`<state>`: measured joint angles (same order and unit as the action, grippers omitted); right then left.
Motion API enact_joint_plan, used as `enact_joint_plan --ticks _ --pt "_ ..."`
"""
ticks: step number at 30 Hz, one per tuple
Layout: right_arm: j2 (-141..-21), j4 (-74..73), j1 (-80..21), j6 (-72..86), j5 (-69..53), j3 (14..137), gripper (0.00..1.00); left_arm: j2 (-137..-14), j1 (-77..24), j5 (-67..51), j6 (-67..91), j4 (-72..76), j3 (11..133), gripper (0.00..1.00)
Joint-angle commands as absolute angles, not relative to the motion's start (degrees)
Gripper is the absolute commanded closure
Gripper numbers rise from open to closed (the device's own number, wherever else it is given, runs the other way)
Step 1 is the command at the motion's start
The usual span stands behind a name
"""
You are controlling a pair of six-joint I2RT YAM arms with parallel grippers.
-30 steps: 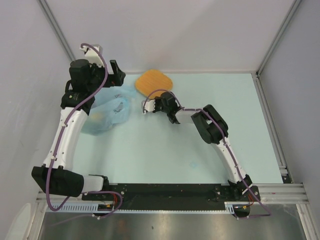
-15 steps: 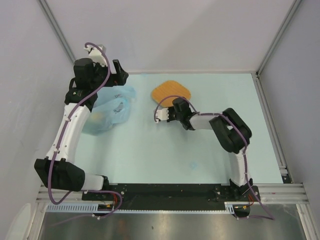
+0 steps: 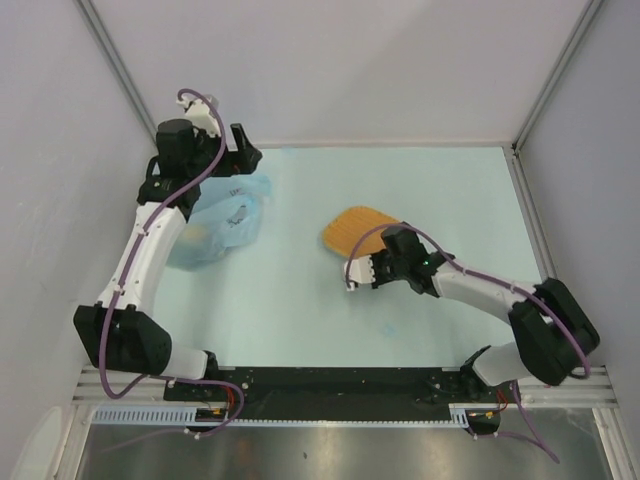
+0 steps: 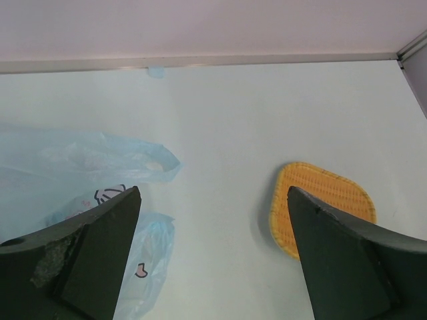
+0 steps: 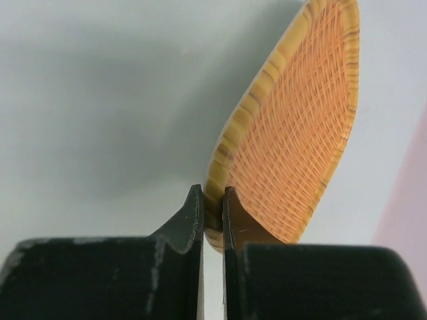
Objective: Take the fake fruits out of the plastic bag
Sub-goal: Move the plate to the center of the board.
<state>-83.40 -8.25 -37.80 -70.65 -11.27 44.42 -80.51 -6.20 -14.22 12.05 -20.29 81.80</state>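
The pale blue plastic bag lies crumpled at the back left of the table. It also shows at the left of the left wrist view, with its small dark print. A yellowish shape shows faintly through it; the other fake fruits are hidden. My left gripper hangs open and empty above the bag's far edge, jaws wide apart. My right gripper is shut on the rim of the woven orange tray, pinching its edge and holding it tilted.
The woven orange tray is right of the bag, with bare pale green table between them. Grey walls and metal posts close in the back and sides. The black base rail runs along the near edge.
My right gripper has dragged the orange tray from the back centre toward the near right. My left gripper has shifted slightly to the right, still open.
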Motion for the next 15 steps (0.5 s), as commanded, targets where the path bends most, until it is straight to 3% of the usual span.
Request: enact_joint_plan --ticks 1,10,15 --pt "-75.9 -32.0 -40.3 -67.8 -16.1 36.3 0.99 -81.0 -6.3 -15.3 12.8 -18.6 80.2 0.04" --pt "-56.7 -48.2 -59.3 -59.2 -20.8 30.9 0.94 -84.0 -6.9 -14.2 17.7 -18.7 73.4 0.04" --pt "-58.7 -43.4 -63.9 -60.1 -21.9 28.4 0.77 -83.1 -7.6 -13.4 18.5 -16.9 66.3 0.00"
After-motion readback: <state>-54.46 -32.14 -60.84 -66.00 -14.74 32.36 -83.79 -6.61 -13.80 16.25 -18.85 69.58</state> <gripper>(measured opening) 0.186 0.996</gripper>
